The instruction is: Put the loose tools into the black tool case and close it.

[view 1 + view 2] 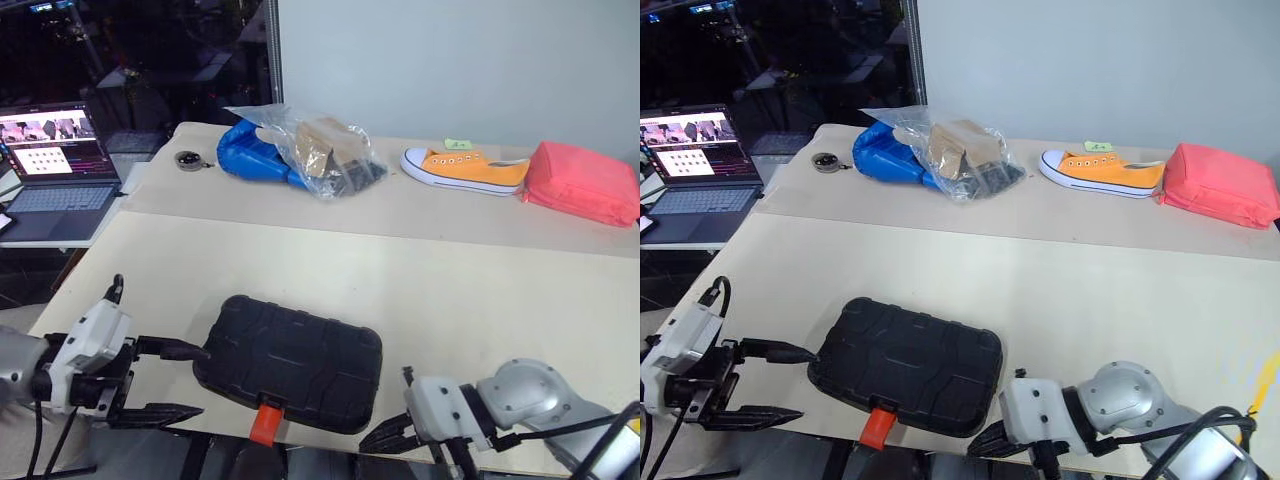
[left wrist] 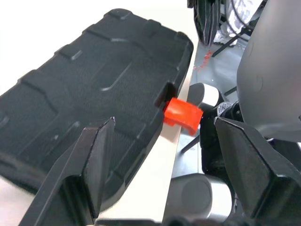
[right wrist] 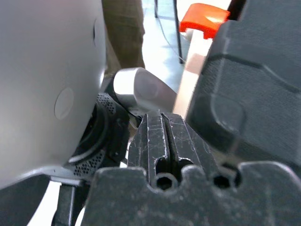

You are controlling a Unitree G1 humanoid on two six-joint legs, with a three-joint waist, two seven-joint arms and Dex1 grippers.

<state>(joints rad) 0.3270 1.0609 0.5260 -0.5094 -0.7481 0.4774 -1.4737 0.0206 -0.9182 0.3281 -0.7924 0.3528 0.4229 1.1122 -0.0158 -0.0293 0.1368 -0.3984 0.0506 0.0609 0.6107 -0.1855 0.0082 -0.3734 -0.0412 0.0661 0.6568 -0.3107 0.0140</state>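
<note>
black tool case (image 1: 290,362) shut, near table edge | left gripper (image 1: 165,380) spread; right gripper (image 1: 385,435) pinched empty | risk: case knocked off by a nudge

Beige table (image 1: 450,290) carries the closed black tool case (image 1: 290,362) — shoe (image 1: 465,168), bags behind.

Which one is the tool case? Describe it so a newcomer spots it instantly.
Start at the long beige table and go to its near edge, between the two grippers. The black tool case lies there shut and flat. Its ribbed black shell, rounded corners and small orange latch hanging over the table edge set it apart.
</note>
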